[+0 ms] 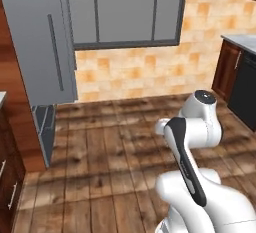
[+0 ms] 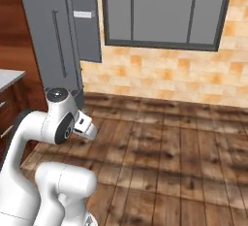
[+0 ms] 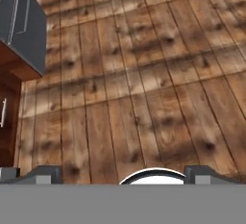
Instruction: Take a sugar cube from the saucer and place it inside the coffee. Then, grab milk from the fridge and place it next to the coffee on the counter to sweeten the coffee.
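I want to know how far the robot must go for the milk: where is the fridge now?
The fridge stands at the far left of the left base view, against the tiled wall beside the window; in the right base view it is at upper left.

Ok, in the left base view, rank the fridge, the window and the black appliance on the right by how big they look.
1. Window: widest, though cut off at the top.
2. Fridge: tall grey door panel, close behind; it's nearer the camera and also cropped, so the top two are uncertain.
3. Black appliance: clearly smallest, partly out of frame.
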Motion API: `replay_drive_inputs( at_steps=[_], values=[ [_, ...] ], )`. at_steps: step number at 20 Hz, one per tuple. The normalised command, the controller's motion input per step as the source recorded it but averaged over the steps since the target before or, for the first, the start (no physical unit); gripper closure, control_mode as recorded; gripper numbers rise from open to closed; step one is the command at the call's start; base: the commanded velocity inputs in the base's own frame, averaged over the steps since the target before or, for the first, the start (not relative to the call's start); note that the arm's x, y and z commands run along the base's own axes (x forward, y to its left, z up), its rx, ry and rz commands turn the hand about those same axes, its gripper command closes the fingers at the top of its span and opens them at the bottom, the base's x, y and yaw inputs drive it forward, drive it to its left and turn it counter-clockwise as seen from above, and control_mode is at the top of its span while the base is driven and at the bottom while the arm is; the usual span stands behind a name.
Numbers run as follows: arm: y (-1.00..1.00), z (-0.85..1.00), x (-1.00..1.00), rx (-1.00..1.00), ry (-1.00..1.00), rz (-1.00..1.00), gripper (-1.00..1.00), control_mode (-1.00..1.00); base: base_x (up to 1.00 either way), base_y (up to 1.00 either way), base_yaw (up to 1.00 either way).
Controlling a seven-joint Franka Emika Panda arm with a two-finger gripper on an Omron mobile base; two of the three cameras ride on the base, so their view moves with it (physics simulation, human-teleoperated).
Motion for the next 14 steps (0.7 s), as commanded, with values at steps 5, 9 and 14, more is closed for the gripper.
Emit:
replay_drive_inputs(
  at_steps=[5,9,14],
  values=[
    [0.00,0.00,0.00,0.00,0.00,0.00,-1.00,1.00,1.00,-0.45,0.00],
    [0.00,0.00,0.00,0.00,0.00,0.00,-1.00,1.00,1.00,-0.44,0.00],
    [0.00,0.00,0.00,0.00,0.00,0.00,-1.00,1.00,1.00,-0.44,0.00]
  ],
)
